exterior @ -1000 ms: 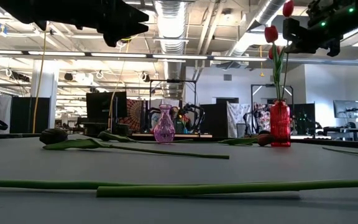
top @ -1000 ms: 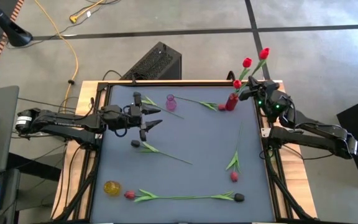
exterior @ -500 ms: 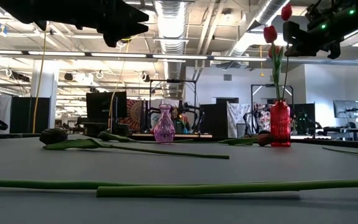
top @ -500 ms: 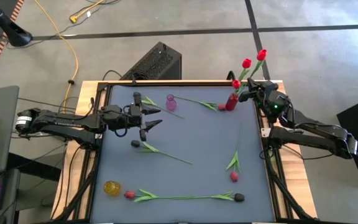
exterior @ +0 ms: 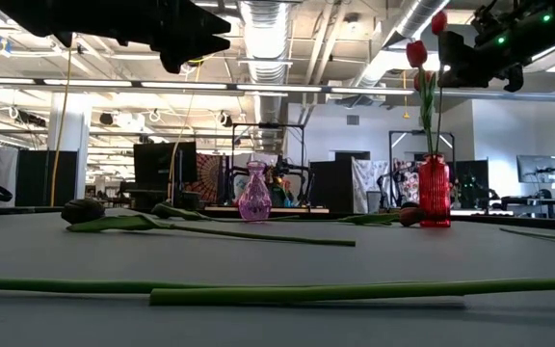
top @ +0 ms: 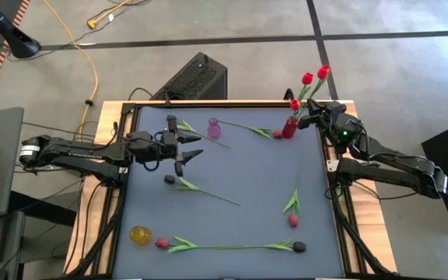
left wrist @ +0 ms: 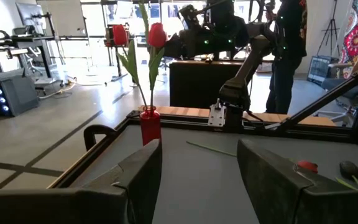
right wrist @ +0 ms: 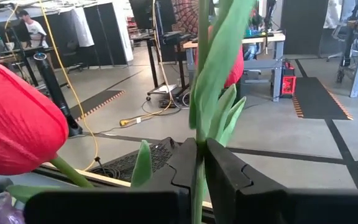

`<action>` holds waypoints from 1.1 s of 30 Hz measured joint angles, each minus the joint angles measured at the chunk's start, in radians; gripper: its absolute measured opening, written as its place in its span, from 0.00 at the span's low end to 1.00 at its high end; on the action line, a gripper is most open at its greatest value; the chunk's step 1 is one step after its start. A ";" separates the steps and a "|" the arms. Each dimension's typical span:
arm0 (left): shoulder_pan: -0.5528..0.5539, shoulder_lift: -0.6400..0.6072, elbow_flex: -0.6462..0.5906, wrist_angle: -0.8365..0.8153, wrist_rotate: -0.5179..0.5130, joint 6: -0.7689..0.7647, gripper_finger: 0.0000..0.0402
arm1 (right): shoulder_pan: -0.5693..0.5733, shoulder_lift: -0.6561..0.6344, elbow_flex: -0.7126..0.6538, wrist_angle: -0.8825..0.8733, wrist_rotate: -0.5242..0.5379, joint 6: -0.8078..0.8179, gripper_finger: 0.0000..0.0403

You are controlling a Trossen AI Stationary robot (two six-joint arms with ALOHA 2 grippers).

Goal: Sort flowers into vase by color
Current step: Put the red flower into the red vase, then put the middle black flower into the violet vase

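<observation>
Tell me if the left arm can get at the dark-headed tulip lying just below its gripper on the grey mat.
Probably yes. The left gripper hovers open above the mat, and the dark-headed artificial tulip lies flat close by with nothing between them. The right gripper is far off at the red glass vase.

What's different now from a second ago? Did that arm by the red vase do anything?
The right gripper has eased its squeeze on the green stem of a red tulip standing in the red glass vase; the bloom has drifted slightly left. The left gripper stayed open above the table, and the flowers lying on the mat haven't moved.
</observation>
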 joint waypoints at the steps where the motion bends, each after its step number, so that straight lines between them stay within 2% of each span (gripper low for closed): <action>1: 0.000 0.000 0.000 0.000 0.000 -0.001 0.50 | 0.000 0.000 0.000 0.000 0.000 0.000 0.15; 10: 0.000 0.000 0.000 0.000 0.000 -0.003 0.50 | 0.000 0.000 0.002 -0.025 -0.003 0.009 0.15; 18: 0.000 0.000 0.000 0.000 0.000 -0.003 0.50 | -0.003 0.008 0.111 -0.275 -0.016 0.060 0.15; 27: 0.000 0.000 0.000 -0.013 0.012 -0.003 0.50 | -0.002 0.008 0.215 -0.431 -0.191 0.104 0.15; 33: 0.000 0.000 0.000 -0.108 0.136 -0.013 0.50 | -0.002 0.008 0.302 -0.553 -0.363 0.143 0.15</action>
